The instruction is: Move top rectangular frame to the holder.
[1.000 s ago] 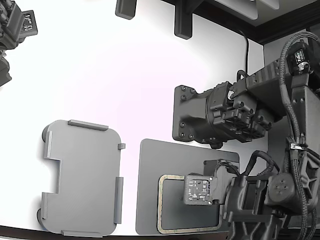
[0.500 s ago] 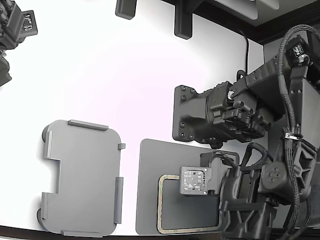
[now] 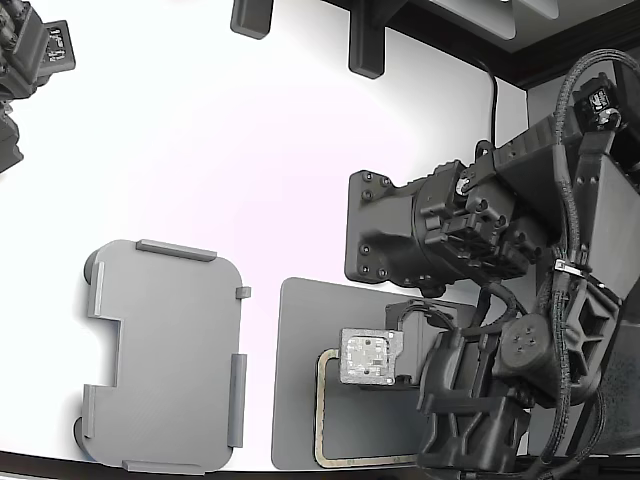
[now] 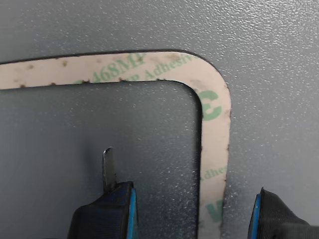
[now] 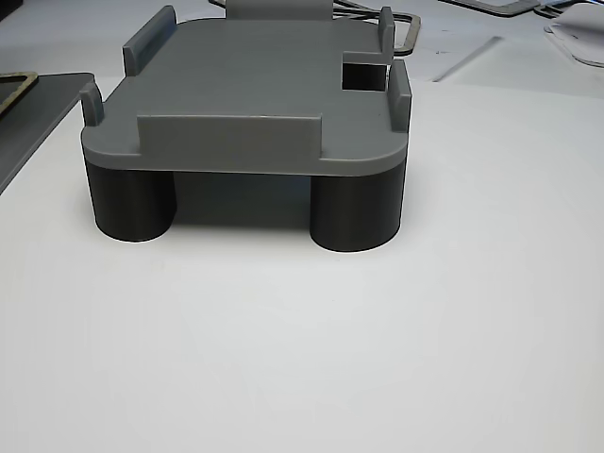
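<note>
On my wrist feed the gripper point(image 4: 192, 211) shows as two dark fingertips edged in blue, standing well apart, with one side of the top rectangular frame point(image 4: 214, 134) running between them, nearer the one finger point(image 4: 279, 216); a thin metal blade rises from the other finger point(image 4: 107, 209). Nothing is clamped, and I cannot tell whether the tips touch the surface. The frame is tan with a rounded corner and green print on it: I read "468M" and "Adhesive" along one run, and large partial letters down the other that I cannot make out. It lies flat on the dark grey pad point(image 4: 124, 164), which shows both inside and outside its outline. In the exterior view the arm's head point(image 3: 372, 357) hangs over the frame's upper edge, and the frame point(image 3: 322, 420) sits on the pad point(image 3: 296, 380) at the lower middle, its right part hidden behind the arm. The holder point(image 3: 165, 355), a light grey tray with raised tabs and a side notch, stands well apart at the exterior view's left on the white table point(image 3: 250, 150), with nothing in it. The other view shows the holder point(image 5: 255, 94) standing on dark round legs. A second black arm point(image 3: 440, 235) shows at the exterior view's top left corner.
</note>
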You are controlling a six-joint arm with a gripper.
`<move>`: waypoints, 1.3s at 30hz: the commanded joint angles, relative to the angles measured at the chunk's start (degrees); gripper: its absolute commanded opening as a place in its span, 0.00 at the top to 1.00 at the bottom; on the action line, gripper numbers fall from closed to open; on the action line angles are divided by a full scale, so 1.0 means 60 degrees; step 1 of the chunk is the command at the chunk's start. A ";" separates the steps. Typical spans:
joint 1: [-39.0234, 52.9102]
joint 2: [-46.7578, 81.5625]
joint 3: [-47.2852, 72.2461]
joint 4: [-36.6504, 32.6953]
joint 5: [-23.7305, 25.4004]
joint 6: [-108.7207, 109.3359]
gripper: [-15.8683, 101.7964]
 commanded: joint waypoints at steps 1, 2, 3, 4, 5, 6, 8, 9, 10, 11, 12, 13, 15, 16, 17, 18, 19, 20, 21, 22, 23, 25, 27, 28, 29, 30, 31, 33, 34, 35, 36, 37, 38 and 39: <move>-0.0220 0.0161 -0.0117 -0.0029 -0.0044 -0.0088 0.04; -0.0249 0.0161 -0.0103 -0.0015 -0.0059 -0.0132 0.02; -0.0264 0.0176 -0.0059 0.0000 -0.0073 -0.0146 0.02; -0.0293 0.0205 -0.0029 -0.0015 -0.0073 -0.0190 0.03; -0.0322 0.0205 0.0015 -0.0044 -0.0103 -0.0220 0.05; -0.0322 0.0220 0.0059 -0.0088 -0.0103 -0.0220 0.07; -0.0352 0.0249 0.0146 -0.0161 -0.0103 -0.0249 0.11; -0.0352 0.0264 0.0161 -0.0190 -0.0103 -0.0249 0.14; -0.0352 0.0278 0.0190 -0.0205 -0.0088 -0.0264 0.18; -0.0352 0.0308 0.0234 -0.0249 -0.0088 -0.0264 0.21; -0.0352 0.0322 0.0264 -0.0264 -0.0088 -0.0264 0.24; -0.0352 0.0322 0.0308 -0.0293 -0.0088 -0.0278 0.26; -0.0352 0.0352 0.0396 -0.0352 -0.0088 -0.0264 0.28; -0.0352 0.0366 0.0439 -0.0396 -0.0088 -0.0264 0.28; -0.0352 0.0381 0.0454 -0.0425 -0.0088 -0.0249 0.29; -0.0352 0.0381 0.0469 -0.0425 -0.0088 -0.0249 0.30; -0.0352 0.0381 0.0469 -0.0425 -0.0088 -0.0249 0.31; -0.0352 0.0381 0.0483 -0.0425 -0.0088 -0.0234 0.31; -0.0352 0.0381 0.0498 -0.0439 -0.0088 -0.0234 0.32; -0.0352 0.0381 0.0513 -0.0439 -0.0088 -0.0234 0.32; -0.0352 0.0381 0.0527 -0.0439 -0.0088 -0.0234 0.33; -0.0352 0.0381 0.0557 -0.0454 -0.0073 -0.0220 0.35; -0.0352 0.0396 0.0571 -0.0454 -0.0073 -0.0220 0.38; -0.0352 0.0396 0.0586 -0.0454 -0.0073 -0.0220 0.38; -0.0352 0.0410 0.0601 -0.0454 -0.0059 -0.0205 0.39; -0.0352 0.0425 0.0630 -0.0454 -0.0059 -0.0190 0.39; -0.0352 0.0439 0.0659 -0.0454 -0.0059 -0.0176 0.40; -0.0352 0.0469 0.0703 -0.0439 -0.0044 -0.0161 0.41; -0.0366 0.0469 0.0718 -0.0439 -0.0044 -0.0161 0.42; -0.0366 0.0483 0.0732 -0.0454 -0.0029 -0.0161 0.46; -0.0366 0.0483 0.0747 -0.0454 -0.0029 -0.0161 0.50; -0.0381 0.0498 0.0747 -0.0454 -0.0044 -0.0161 0.55; -0.0381 0.0498 0.0747 -0.0454 -0.0059 -0.0161 0.62; -0.0381 0.0513 0.0747 -0.0454 -0.0059 -0.0146 0.65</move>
